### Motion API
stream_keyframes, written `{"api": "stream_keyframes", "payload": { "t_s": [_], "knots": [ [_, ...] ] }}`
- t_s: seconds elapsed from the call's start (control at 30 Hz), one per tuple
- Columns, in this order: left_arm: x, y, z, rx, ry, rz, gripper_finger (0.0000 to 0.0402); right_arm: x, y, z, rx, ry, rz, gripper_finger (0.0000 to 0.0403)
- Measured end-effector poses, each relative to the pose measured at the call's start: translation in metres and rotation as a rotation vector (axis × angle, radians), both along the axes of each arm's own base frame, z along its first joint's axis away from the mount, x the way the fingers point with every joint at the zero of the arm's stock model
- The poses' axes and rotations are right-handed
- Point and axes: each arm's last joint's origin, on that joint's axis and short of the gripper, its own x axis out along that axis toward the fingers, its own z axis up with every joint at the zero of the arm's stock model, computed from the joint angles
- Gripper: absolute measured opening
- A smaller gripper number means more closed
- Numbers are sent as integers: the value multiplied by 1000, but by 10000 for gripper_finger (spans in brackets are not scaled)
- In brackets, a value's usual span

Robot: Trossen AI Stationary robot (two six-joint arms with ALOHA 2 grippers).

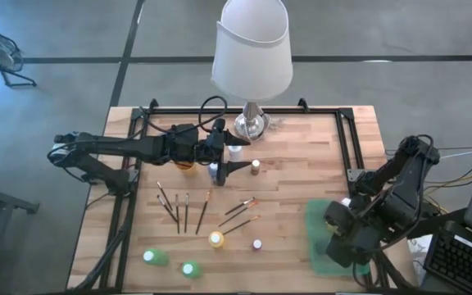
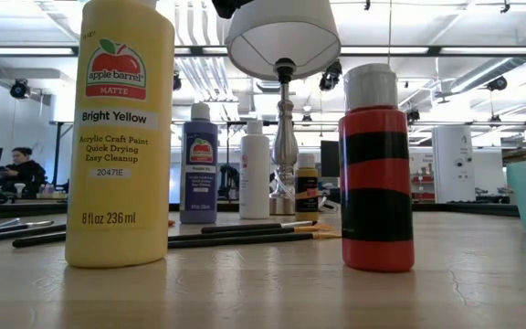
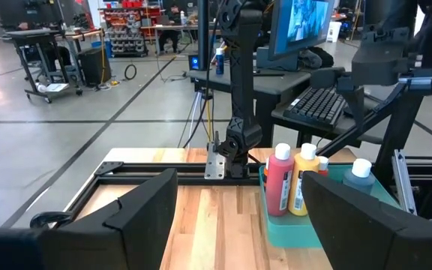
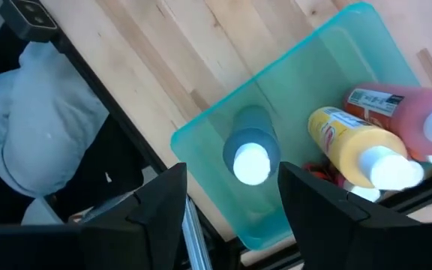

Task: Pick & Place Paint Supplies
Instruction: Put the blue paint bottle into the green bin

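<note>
The left gripper [image 1: 234, 160] is reaching high over the far part of the pale wood-plank tabletop [image 1: 293, 197], just in front of the lamp [image 1: 251, 65] with its white conical shade and shiny metal base. Its jaws are standing released with nothing between them, as the left wrist view shows. A small white-capped bottle [image 1: 214, 170] is standing down below its fingertips, and a brown one [image 1: 255, 166] a little farther right.

The right gripper [image 1: 347, 238] is hanging over the translucent green plastic tray [image 4: 328, 67] at the tabletop's right edge, jaws spread apart above a blue-grey bottle [image 4: 250, 154]. Beside that bottle in the tray are standing a yellow bottle [image 4: 355, 142] and a red one [image 4: 407, 116], all smooth cylinders with white caps.

Thin dark-handled paintbrushes [image 1: 183, 209] are lying scattered mid-tabletop. Near the front edge are standing a yellow bottle [image 1: 215, 239], a white-capped small bottle [image 1: 257, 244] and two green ones [image 1: 156, 257].
</note>
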Motion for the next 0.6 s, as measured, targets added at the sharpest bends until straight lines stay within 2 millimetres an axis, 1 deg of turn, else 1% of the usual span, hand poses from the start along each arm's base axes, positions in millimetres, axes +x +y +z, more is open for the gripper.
{"api": "stream_keyframes", "payload": {
  "t_s": [0.13,0.4,0.5,0.6],
  "knots": [
    [0,0,0,0,0,0,289,3,4,-12,14,18,29,205],
    [0,0,0,0,3,1,289,10,14,-28,-33,88,50,205],
    [0,0,0,0,4,0,289,14,20,-38,-59,137,77,205],
    [0,0,0,0,5,0,289,13,20,-43,-86,215,82,205]
  ]
}}
